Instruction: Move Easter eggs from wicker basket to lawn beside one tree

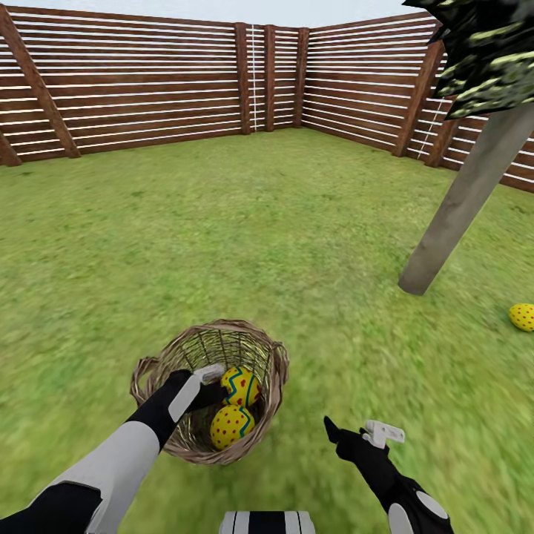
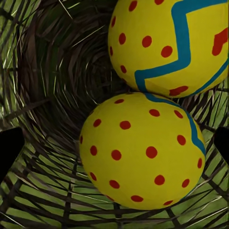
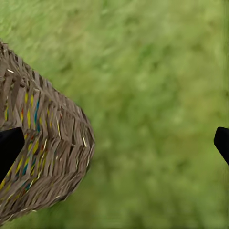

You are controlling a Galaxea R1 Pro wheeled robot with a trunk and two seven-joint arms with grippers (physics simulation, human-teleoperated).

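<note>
Reaching down into the small round basket of woven brown-tan twigs (image 1: 211, 389) on the mottled green lawn (image 1: 222, 237), with the left gripper (image 1: 211, 386) inside the rim, close to the upper of two yellow eggs painted with blue zigzag bands and red dots (image 1: 242, 386). Spread wide, to judge from the left wrist view: dark fingertips (image 2: 9, 148) at opposite edges, nothing pinched between them, the lower egg (image 2: 143, 152) sitting in the gap and filling most of it. Touching each other, upper egg (image 2: 171, 43) resting against lower egg (image 1: 231, 426), both lying toward the right side of the basket floor (image 2: 52, 71), grass visible through the weave.

Hovering low over bare grass to the right of the basket, apart from it: right gripper (image 1: 356, 434), likewise open and empty, dark fingertips (image 3: 9, 148) set far apart in the right wrist view, with the basket's outer wall (image 3: 47, 152) beside one of them and egg colours glinting through the twigs.

Lying on the lawn at the far right: third yellow red-dotted egg (image 1: 523, 317), near the foot of the tall tree with straight pale grey-beige trunk (image 1: 463, 200) and dark blocky foliage, though not touching it. Enclosing the garden behind: brown horizontal-slat wooden fence (image 1: 148, 81) under pale sky.
</note>
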